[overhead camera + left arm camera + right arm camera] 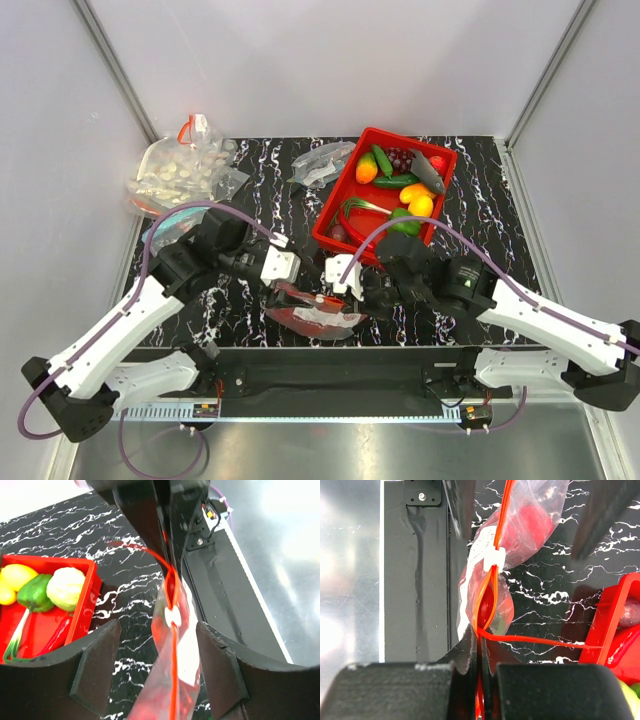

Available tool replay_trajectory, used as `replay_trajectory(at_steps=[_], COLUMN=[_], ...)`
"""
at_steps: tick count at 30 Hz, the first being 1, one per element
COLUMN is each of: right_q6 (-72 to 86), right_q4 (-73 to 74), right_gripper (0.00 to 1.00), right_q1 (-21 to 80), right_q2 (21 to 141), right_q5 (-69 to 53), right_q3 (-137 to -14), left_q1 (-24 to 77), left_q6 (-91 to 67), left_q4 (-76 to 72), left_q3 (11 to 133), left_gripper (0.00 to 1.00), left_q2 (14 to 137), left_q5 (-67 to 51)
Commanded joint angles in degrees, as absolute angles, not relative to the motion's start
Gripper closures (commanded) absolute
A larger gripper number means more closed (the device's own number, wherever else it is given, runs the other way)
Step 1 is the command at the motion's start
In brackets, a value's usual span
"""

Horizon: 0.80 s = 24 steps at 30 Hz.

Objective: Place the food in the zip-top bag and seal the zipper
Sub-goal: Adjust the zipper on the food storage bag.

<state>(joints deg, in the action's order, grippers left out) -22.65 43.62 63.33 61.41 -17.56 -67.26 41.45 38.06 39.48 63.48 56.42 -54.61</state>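
The zip-top bag (322,314) hangs between both grippers near the table's front edge, with red food (532,521) inside it. My right gripper (483,641) is shut on the zipper (494,596), a red-orange strip, just below its white slider (490,560). My left gripper (157,628) is open. Its fingers (95,670) stand on either side of the bag (170,680) without touching it. The zipper (173,672) runs down between them. In the top view the left gripper (303,277) and right gripper (345,290) face each other over the bag. More food (367,168) lies in the red tray (338,208).
A bag packed with pale round pieces (176,170) sits at the back left, and another clear bag (325,163) lies left of the tray. The red tray's corner (607,625) is close to the right gripper. The black table edge rail (330,365) runs just in front of the bag.
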Motion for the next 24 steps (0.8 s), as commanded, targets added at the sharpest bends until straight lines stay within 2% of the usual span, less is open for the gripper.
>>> replay_trajectory(at_steps=[1, 4, 6, 9, 10, 12, 13, 17, 24], right_q6=[-21.8, -21.5, -21.4, -21.4, -21.4, -21.4, -21.4, -21.8, -20.2], right_q4=[42.5, 41.3, 41.0, 40.3, 40.2, 40.0, 40.0, 40.3, 40.3], right_gripper=[1.0, 1.0, 1.0, 1.0, 1.0, 1.0, 1.0, 1.0, 1.0], right_q1=[63.4, 63.4, 63.3, 63.4, 63.3, 63.4, 63.4, 63.4, 63.3], right_q2=[62.8, 62.8, 62.4, 61.8, 61.9, 61.3, 61.1, 60.0, 55.7], right_q5=[-18.7, -18.0, -17.1, -16.3, -16.3, -16.2, -16.1, -14.6, -10.7], right_q3=[-70.3, -69.9, -69.3, -69.1, -69.1, -69.0, -69.0, -68.1, -65.0], left_q1=[41.4, 41.4, 41.6, 41.6, 41.7, 41.7, 41.7, 41.7, 41.7], left_q6=[33.3, 28.5, 26.4, 26.5, 26.6, 26.8, 27.0, 28.2, 27.8], left_q4=[32.9, 32.3, 32.3, 33.9, 34.0, 34.3, 34.6, 36.6, 38.1], left_q3=[64.3, 66.0, 67.0, 67.6, 67.6, 67.5, 67.6, 67.7, 67.5], left_gripper=[0.34, 0.37, 0.43, 0.56, 0.64, 0.72, 0.82, 0.99, 1.0], left_q2=[58.4, 61.8, 63.0, 64.2, 64.2, 64.1, 64.1, 63.6, 62.7], left_q5=[-58.1, -58.1, -59.5, -59.5, -59.2, -58.5, -58.3, -54.7, -49.8])
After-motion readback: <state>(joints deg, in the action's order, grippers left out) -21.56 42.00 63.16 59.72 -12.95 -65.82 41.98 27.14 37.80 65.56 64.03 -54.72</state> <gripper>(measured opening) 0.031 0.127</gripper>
